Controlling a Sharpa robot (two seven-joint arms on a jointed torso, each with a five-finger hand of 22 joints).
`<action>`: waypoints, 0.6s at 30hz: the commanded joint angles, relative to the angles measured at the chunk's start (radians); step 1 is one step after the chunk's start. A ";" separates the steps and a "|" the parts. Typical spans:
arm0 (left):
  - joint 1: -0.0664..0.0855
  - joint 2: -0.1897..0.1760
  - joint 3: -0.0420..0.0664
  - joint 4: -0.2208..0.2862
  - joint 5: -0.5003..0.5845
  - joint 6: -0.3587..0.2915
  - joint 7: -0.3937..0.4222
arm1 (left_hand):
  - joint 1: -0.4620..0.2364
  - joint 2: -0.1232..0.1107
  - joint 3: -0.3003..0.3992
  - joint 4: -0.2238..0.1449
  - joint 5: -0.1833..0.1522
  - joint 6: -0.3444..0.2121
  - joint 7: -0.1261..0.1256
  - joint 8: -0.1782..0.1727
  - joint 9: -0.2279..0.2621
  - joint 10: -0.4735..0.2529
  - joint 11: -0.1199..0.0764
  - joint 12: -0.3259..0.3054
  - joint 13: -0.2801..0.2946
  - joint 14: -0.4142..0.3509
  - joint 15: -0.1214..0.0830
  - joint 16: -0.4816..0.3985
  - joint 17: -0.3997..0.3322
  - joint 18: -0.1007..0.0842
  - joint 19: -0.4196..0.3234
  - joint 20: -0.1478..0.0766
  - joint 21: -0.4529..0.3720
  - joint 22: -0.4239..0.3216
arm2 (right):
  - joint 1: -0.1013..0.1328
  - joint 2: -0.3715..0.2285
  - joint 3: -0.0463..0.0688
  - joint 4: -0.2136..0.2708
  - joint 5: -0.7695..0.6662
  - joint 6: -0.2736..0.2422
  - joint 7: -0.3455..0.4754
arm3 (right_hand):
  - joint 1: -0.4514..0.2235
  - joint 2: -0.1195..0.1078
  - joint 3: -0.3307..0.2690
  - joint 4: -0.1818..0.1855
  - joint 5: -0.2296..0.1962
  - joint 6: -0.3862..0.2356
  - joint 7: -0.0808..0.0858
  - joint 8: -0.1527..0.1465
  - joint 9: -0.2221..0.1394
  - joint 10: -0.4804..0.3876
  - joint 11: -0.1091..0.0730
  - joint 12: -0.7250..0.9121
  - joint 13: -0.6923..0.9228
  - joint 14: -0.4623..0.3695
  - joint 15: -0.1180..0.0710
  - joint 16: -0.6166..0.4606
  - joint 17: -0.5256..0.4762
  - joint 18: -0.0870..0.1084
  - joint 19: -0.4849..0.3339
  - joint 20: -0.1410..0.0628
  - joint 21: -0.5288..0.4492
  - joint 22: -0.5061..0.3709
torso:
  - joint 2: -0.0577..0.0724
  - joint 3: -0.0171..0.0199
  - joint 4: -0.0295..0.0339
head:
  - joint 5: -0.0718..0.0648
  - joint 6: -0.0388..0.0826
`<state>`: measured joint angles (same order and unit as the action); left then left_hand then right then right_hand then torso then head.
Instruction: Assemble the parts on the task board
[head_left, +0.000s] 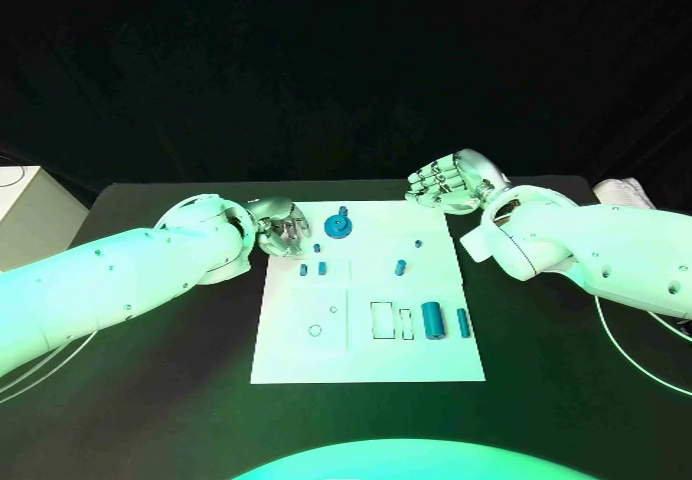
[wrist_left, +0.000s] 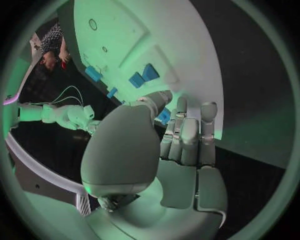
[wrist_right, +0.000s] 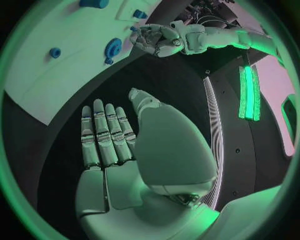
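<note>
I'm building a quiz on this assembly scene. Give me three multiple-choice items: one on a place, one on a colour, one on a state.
1. Where is the left hand?
A. at the far left corner of the task board
B. at its near right corner
C. off the table

2. What colour is the gear-like part?
A. red
B. blue
C. yellow

3. What state is the right hand in?
A. gripping a part
B. open, holding nothing
C. pressing on the board

Answers: 1 A, the head view shows it at that corner. 2 B, it is blue like the other parts. 3 B, the right wrist view shows straight fingers over bare table.
</note>
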<state>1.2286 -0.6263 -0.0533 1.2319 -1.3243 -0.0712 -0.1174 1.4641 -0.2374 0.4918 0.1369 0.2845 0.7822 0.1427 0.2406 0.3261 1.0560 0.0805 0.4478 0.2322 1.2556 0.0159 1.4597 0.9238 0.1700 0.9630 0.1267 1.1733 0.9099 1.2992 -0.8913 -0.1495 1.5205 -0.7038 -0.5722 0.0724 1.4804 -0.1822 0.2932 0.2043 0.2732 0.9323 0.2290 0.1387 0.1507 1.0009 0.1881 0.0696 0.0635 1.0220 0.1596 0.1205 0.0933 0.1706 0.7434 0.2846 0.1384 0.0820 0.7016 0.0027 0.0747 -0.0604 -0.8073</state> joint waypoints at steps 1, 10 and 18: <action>0.001 -0.026 0.009 0.009 0.151 -0.127 0.045 | 0.026 0.030 0.049 -0.004 0.004 0.092 0.016 0.050 0.016 0.009 0.003 0.007 0.012 -0.014 0.005 -0.013 -0.021 -0.006 -0.006 -0.002 -0.004 -0.007 | 0.000 -0.009 0.000 -0.011 -0.123 0.099 -0.017 | 0.020 -0.001 0.065 -0.022 -0.025 0.016 -0.008 0.002 -0.001 0.044 -0.013 0.016 0.000 0.040 -0.015 0.023 0.016 0.016 0.041 -0.011 0.012 -0.001 | -0.002 -0.0007 0.0016 | -0.008 0.005; 0.000 -0.136 0.027 0.060 0.584 -0.181 0.248 | 0.032 0.031 0.099 -0.048 0.002 0.102 0.039 0.061 0.017 -0.059 0.030 0.023 0.034 -0.169 0.026 -0.119 -0.273 0.015 -0.107 0.012 -0.054 -0.084 | -0.001 -0.028 0.000 -0.061 -0.349 0.166 -0.054 | -0.017 -0.042 0.201 -0.075 -0.102 0.068 -0.052 0.026 0.015 0.229 -0.082 0.059 0.011 0.291 -0.116 0.191 0.166 0.016 0.291 -0.110 0.130 0.040 | -0.003 -0.0013 -0.0048 | -0.029 0.028; -0.020 -0.229 0.029 0.168 1.014 -0.110 0.494 | -0.075 -0.001 0.012 0.011 -0.007 0.082 0.037 0.077 0.027 -0.112 0.039 0.026 0.031 -0.264 0.040 -0.214 -0.421 0.014 -0.122 0.031 -0.111 -0.120 | -0.022 -0.025 -0.002 -0.078 -0.677 0.208 -0.127 | -0.076 -0.056 0.171 -0.114 -0.148 0.105 -0.083 0.027 0.027 0.273 -0.116 -0.004 0.014 0.490 -0.165 0.671 0.568 0.010 0.497 -0.205 0.361 0.179 | -0.003 0.0009 -0.0038 | -0.054 0.045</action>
<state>1.2109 -0.8529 -0.0251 1.3870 -0.5876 -0.2137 0.2101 1.3970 -0.2399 0.5095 0.1456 0.2811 0.8703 0.1787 0.3138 0.3525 0.9505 0.1180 0.4699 0.2637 0.9984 0.0555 1.2487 0.5040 0.1699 0.8448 0.1554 1.0648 0.7917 1.2795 -0.9191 -0.1512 1.4427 -1.1698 -0.4199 -0.0029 1.4088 -0.2413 0.4616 0.0886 0.1281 1.0351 0.1474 0.1699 0.1775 1.2780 0.0753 0.0705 0.0786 1.4636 -0.0036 0.7709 0.6466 0.1706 1.2356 0.0819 0.4925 0.2568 0.6986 0.0017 0.0706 -0.1072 -0.7678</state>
